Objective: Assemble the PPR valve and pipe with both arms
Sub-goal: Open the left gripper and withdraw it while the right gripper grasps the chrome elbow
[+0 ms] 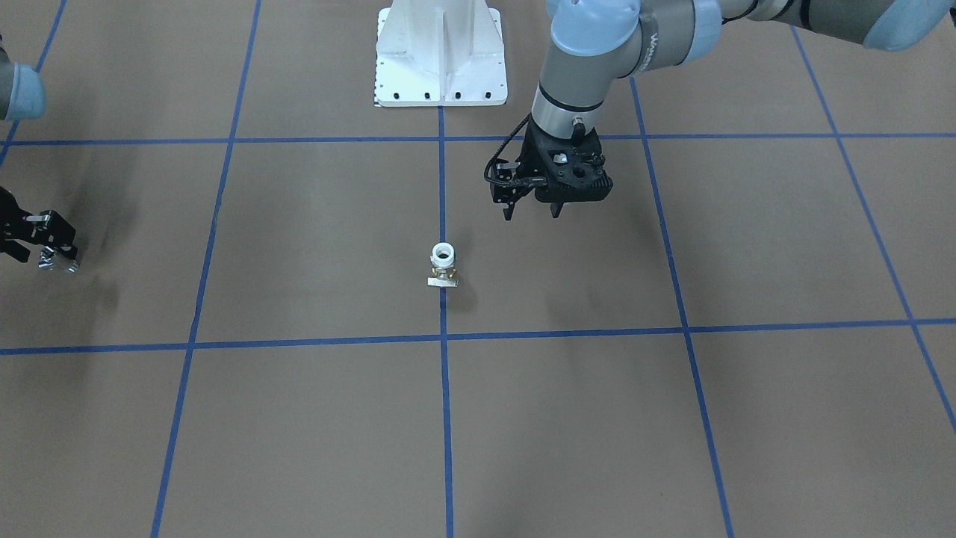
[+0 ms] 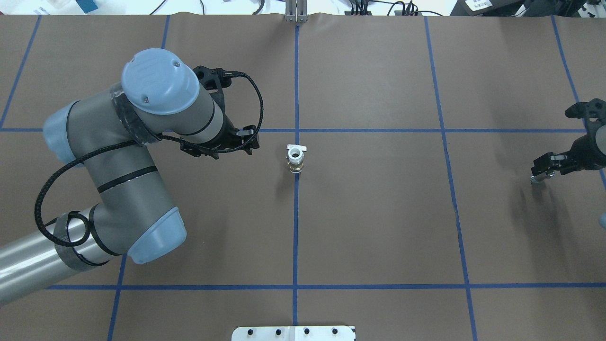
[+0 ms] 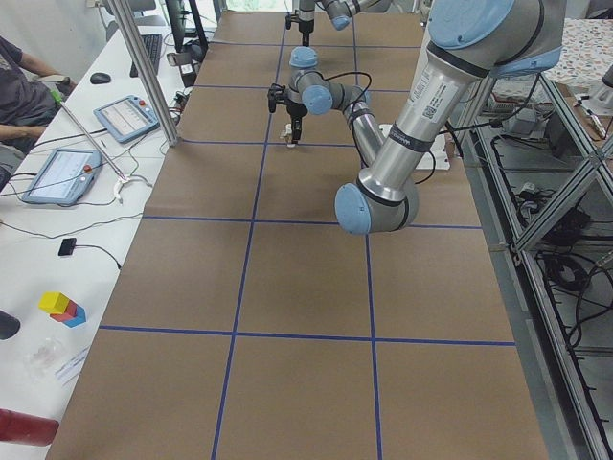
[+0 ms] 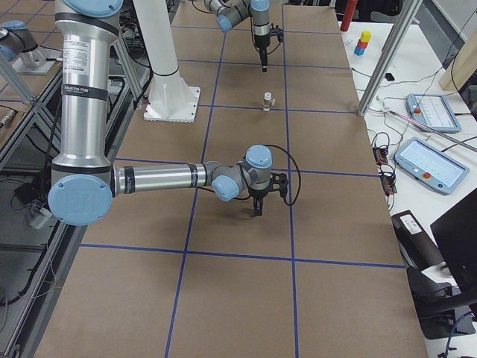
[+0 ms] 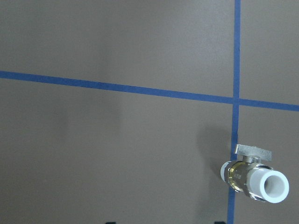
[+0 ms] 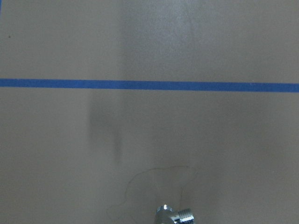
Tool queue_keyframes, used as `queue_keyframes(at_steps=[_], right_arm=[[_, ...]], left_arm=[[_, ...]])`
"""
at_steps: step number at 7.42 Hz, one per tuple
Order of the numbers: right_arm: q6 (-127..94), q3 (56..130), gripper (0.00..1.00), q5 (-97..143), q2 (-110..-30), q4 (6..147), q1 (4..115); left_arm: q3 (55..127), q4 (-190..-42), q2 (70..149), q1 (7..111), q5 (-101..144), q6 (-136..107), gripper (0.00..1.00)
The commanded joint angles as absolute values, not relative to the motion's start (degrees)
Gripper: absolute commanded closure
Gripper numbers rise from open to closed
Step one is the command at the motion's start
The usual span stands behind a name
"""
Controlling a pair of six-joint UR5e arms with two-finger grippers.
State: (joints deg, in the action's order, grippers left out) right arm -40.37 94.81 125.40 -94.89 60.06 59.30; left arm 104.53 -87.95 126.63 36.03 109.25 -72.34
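The valve [image 1: 443, 265], with a white PPR end and a brass body, stands upright on the brown table on the centre blue line; it also shows in the overhead view [image 2: 295, 159] and the left wrist view [image 5: 254, 179]. My left gripper [image 1: 533, 214] hangs open and empty above the table, beside the valve and apart from it; it also shows in the overhead view [image 2: 250, 142]. My right gripper [image 1: 54, 258] is far off at the table's side, still open and closing on a small silver threaded fitting [image 6: 175, 215] on the table [image 2: 537, 177].
The white bolted pedestal base [image 1: 441, 52] stands at the robot's side of the table. Blue tape lines [image 2: 296, 237] divide the brown surface into squares. Tablets [image 4: 432, 160] and cables lie on the operators' side table.
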Motion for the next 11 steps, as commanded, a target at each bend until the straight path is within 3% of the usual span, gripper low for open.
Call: queue_keyframes(at_steps=[1,2,3,4,7,9,11], right_arm=[[-40.3,94.7,0.50,125.4,-94.8,60.0,59.2],[-40.3,94.7,0.69,125.5,-94.8,60.0,59.2],[-40.3,94.7,0.93,125.5,-94.9,60.0,59.2],[-40.3,94.7,1.00,125.5,-94.9,59.9,59.2],[-40.9,101.4,1.00,127.4,-93.2,66.0,59.4],[-42.5,107.1,1.00,127.2,-78.6,89.6,59.4],[-56.7,105.4,1.00,126.3,-63.9,96.0,55.3]], left_arm=[[104.6,-88.0,126.5,36.0,109.2,-72.3,0.24],[104.7,-87.9,126.5,36.0,109.2,-72.3,0.24],[104.8,-87.9,126.5,36.0,109.2,-72.3,0.24],[104.8,-87.9,126.5,36.0,109.2,-72.3,0.24],[107.0,-87.8,125.0,37.3,110.3,-70.1,0.25],[112.3,-87.7,116.9,42.6,116.0,-61.2,0.25],[114.9,-88.3,109.4,47.3,119.3,-52.4,0.24]])
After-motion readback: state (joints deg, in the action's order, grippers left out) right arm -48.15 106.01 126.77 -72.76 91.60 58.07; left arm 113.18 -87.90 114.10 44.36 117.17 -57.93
